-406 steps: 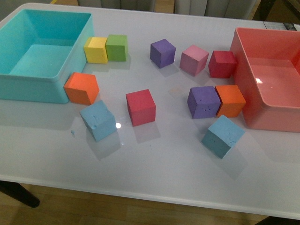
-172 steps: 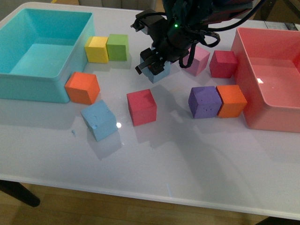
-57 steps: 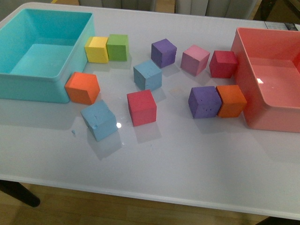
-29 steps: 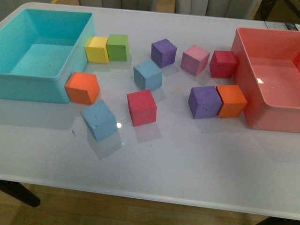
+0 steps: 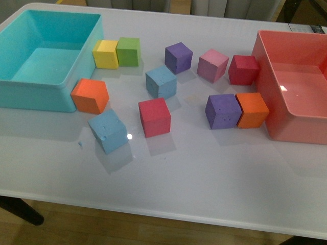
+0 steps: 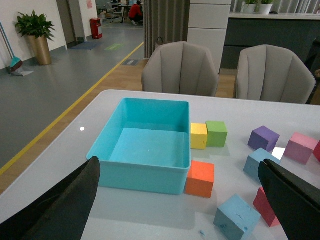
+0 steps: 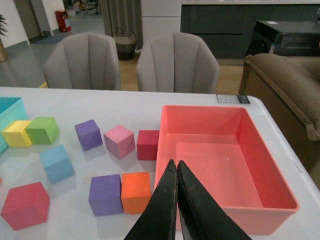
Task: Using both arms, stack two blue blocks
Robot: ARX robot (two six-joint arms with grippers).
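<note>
Two sky-blue blocks rest apart on the white table. One blue block (image 5: 161,81) sits mid-table behind a red cube; it also shows in the left wrist view (image 6: 260,162) and the right wrist view (image 7: 57,163). The other blue block (image 5: 108,131) lies nearer the front left, tilted; it shows in the left wrist view (image 6: 237,218). Neither arm appears in the front view. My left gripper (image 6: 180,200) is open and empty, held high above the table. My right gripper (image 7: 177,172) is shut and empty, held high, short of the pink bin.
A teal bin (image 5: 30,94) stands at the left, a pink bin (image 5: 271,117) at the right. Orange (image 5: 90,95), yellow (image 5: 105,54), green (image 5: 127,51), red (image 5: 154,117), two purple (image 5: 178,57) (image 5: 223,111), pink (image 5: 212,65), crimson (image 5: 242,70) and orange (image 5: 252,109) cubes lie scattered.
Seven seconds ago the second blue block lay at the front right; three seconds ago the right arm held it mid-table. It now rests there, and the arm has left the front view.
</note>
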